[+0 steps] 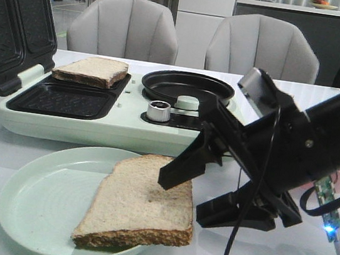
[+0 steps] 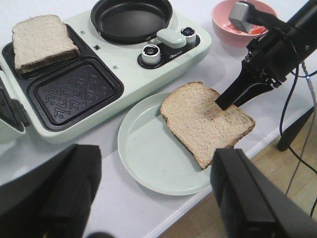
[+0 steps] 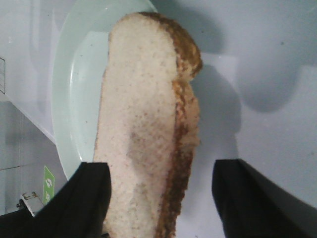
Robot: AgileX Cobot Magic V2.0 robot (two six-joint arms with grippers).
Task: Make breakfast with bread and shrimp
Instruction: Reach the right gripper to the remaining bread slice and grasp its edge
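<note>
One bread slice [image 1: 140, 202] lies on the pale green plate [image 1: 39, 204] at the front. It also shows in the left wrist view [image 2: 205, 119] and the right wrist view [image 3: 143, 129]. The second slice [image 1: 91, 70] lies in the back left tray of the sandwich maker [image 1: 93, 131]. My right gripper [image 1: 202, 192] is open. One finger is over the plate slice and the other is beside its crust edge, low by the table. My left gripper [image 2: 153, 198] is open and empty, high up, short of the plate on its near side. An orange-pink bit [image 2: 255, 30] lies in the pink bowl [image 2: 242, 22]; I cannot tell whether it is the shrimp.
The sandwich maker's lid [image 1: 8, 16] stands open at the left. Its front left tray [image 1: 63, 100] is bare, and a round black pan [image 1: 187, 87] sits on its right, behind two knobs. The table's front edge [image 2: 257, 144] runs close to the plate.
</note>
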